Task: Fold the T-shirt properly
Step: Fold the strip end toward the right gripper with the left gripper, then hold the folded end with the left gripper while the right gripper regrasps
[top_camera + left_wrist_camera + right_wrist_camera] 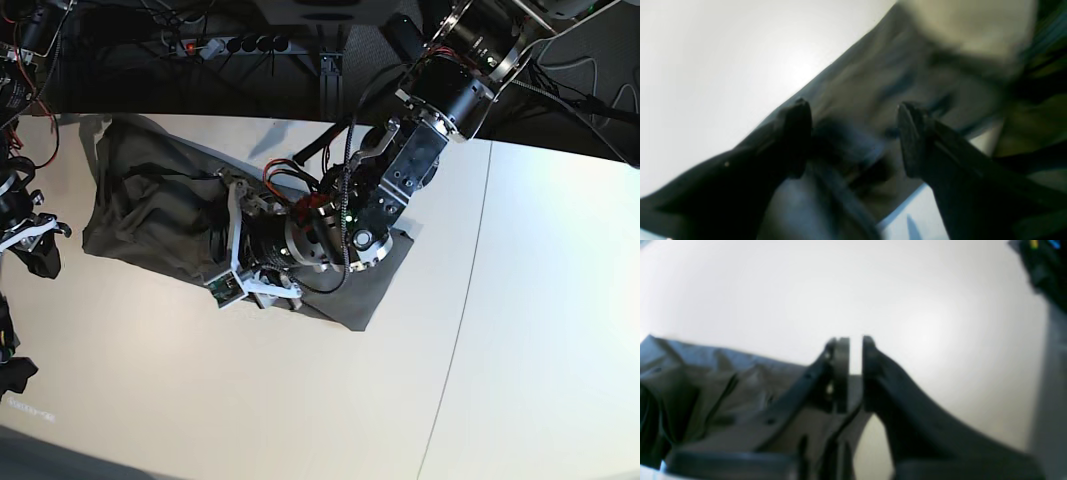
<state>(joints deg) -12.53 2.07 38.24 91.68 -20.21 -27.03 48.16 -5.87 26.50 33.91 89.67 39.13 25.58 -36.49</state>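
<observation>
At the far left of the base view, the right gripper [28, 240] is hovering over the white table [200, 370], its fingers standing slightly apart — nothing is showing between them but shirt and tabletop beyond. The dark olive-grey T-shirt [150, 215] is lying rumpled across the table, starting just beside that gripper and stretching rightward under the left arm [400, 170]. Over its middle, the left gripper [255, 290] is spreading its fingers wide — creased fabric is showing between them, blurred.
</observation>
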